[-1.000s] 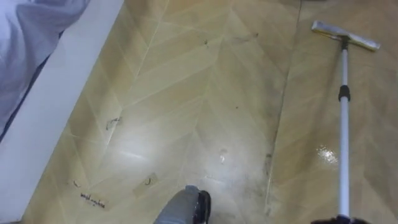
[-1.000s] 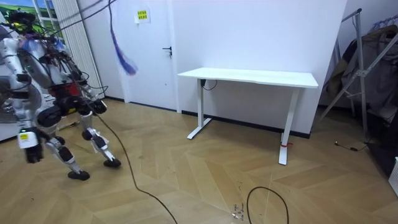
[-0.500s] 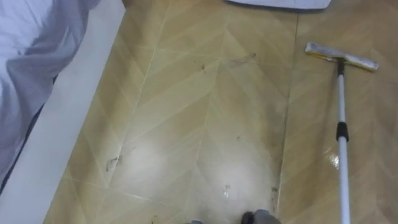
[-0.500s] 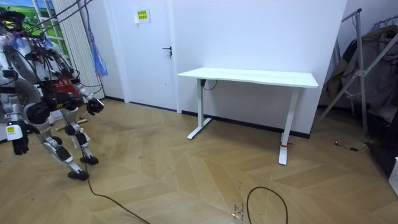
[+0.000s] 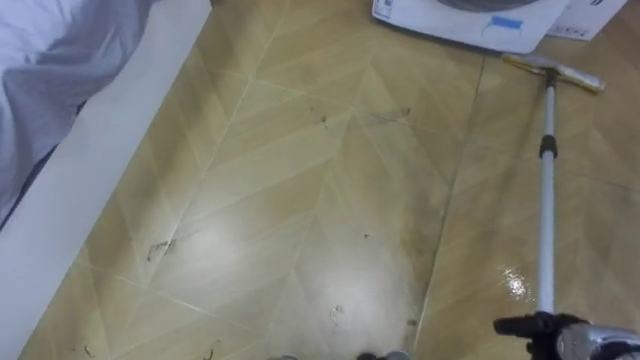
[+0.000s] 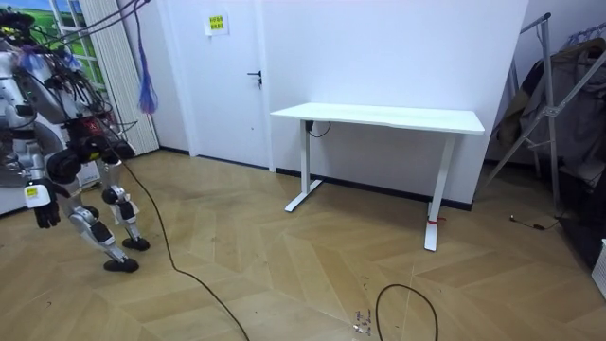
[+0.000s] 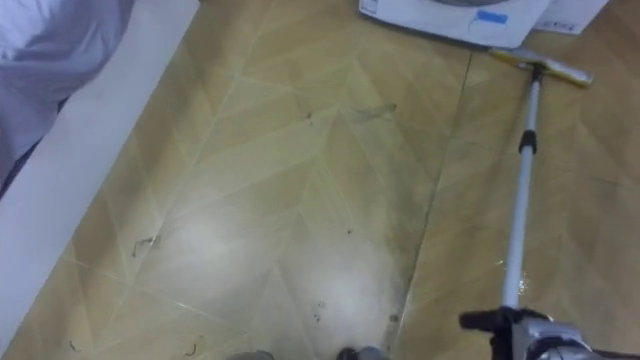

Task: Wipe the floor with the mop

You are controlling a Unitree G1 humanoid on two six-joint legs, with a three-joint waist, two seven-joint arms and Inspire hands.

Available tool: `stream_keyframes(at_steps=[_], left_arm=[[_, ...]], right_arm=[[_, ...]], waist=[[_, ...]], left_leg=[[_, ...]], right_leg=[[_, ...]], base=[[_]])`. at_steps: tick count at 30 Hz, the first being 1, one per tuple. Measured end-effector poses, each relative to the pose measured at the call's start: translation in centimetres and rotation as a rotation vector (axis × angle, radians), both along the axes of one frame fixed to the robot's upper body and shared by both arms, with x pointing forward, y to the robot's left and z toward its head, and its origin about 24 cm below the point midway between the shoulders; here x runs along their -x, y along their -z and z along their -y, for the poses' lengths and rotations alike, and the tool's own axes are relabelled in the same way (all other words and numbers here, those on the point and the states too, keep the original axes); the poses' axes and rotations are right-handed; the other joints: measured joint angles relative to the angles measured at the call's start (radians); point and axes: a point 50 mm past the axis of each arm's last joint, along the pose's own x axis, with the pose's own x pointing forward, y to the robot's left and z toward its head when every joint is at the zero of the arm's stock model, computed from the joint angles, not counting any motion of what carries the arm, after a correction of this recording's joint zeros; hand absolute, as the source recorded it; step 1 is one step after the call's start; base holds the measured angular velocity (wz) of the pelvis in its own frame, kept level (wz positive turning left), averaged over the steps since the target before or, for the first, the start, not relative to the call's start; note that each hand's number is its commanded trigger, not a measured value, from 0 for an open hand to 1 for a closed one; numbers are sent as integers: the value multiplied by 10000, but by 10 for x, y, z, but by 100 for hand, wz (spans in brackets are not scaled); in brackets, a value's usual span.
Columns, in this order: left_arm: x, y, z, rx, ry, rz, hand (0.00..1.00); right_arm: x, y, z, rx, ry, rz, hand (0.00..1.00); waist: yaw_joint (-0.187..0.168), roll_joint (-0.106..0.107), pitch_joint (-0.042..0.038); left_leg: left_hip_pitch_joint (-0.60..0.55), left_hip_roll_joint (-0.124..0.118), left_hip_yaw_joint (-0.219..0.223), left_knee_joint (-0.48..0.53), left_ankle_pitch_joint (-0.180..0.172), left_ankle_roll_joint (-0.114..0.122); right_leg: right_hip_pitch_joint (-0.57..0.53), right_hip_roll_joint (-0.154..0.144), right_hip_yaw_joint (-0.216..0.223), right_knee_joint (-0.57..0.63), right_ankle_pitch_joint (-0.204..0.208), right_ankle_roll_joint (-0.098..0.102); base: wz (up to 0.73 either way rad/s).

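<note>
A flat mop lies with its pale head (image 5: 553, 72) on the wooden floor at the upper right, just in front of a white appliance (image 5: 450, 15). Its silver pole (image 5: 545, 200) runs straight down to the lower right. There my right hand (image 5: 530, 326) is shut round the pole, dark fingers wrapped across it. In the room view my left hand (image 6: 45, 213) hangs low at my side with fingers relaxed and holds nothing. I stand bent forward at the room view's left, near a curtained window.
A white bed frame (image 5: 90, 160) with pale bedding (image 5: 50, 50) borders the floor on my left. Dark scuff marks (image 5: 160, 248) and a wet shine (image 5: 515, 285) show on the floor. A white desk (image 6: 379, 118) stands against the back wall.
I have stepped toward the room view's left. My view has shifted forward, bringing in the white appliance, and my right hand on the pole has come into view.
</note>
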Motion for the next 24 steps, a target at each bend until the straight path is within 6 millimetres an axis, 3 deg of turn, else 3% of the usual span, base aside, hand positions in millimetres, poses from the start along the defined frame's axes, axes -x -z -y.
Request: stream_keyframes(at_steps=[2,4,7,8,9,10,15,21,24], left_arm=[[3,0,-2,-43,-152,-90,0],[8,1,-4,-92,-276,-298,0],[14,1,-6,-221,-498,-432,0],[17,1,-7,-268,-513,-501,0],[22,1,-10,-378,-548,-621,0],[26,0,-12,-481,-649,-705,0],[27,1,-7,-352,-1099,-655,0],[29,0,-9,-496,-1521,-482,0],[25,-1,-9,-581,-1240,-337,0]], right_arm=[[29,10,-1,77,-110,-798,100],[65,21,-6,260,-428,-1880,100],[105,29,-12,441,-754,-3043,100],[114,30,-13,423,-802,-3277,100],[129,33,-17,316,-847,-3661,100],[139,35,-23,180,-951,-3929,100],[155,42,-46,-647,-925,-4290,100],[150,48,-64,-1299,-1122,-3979,100],[145,49,-65,-1355,-1011,-3704,100]], waist=[[-84,59,-11],[-200,117,-79],[-519,165,-163],[-587,79,-163],[-738,60,-298],[-853,16,-353],[-1215,-148,-337],[-1289,-321,-297],[-1302,-265,-325]], left_leg=[[709,22,1,-751,290,0],[1657,-11,33,-1882,717,15],[2784,-84,100,-2984,1126,28],[2985,-104,102,-3180,1210,9],[3308,-127,104,-3542,1359,-22],[3633,-149,121,-3789,1467,-44],[4760,-137,186,-4461,1642,-144],[5266,-94,298,-4680,1663,-154],[5296,-49,426,-4672,1663,-154]], right_leg=[[768,55,-73,-782,253,30],[1674,115,-45,-1743,586,97],[2587,108,-52,-2453,731,155],[2764,98,-69,-2573,738,167],[3068,97,-66,-2771,740,171],[3341,114,-43,-2929,739,171],[4181,259,64,-3308,763,133],[4619,361,245,-3451,773,127],[4624,356,330,-3443,796,166]], base=[[11],[2],[1],[12],[5],[0],[-6],[-9],[-5]])
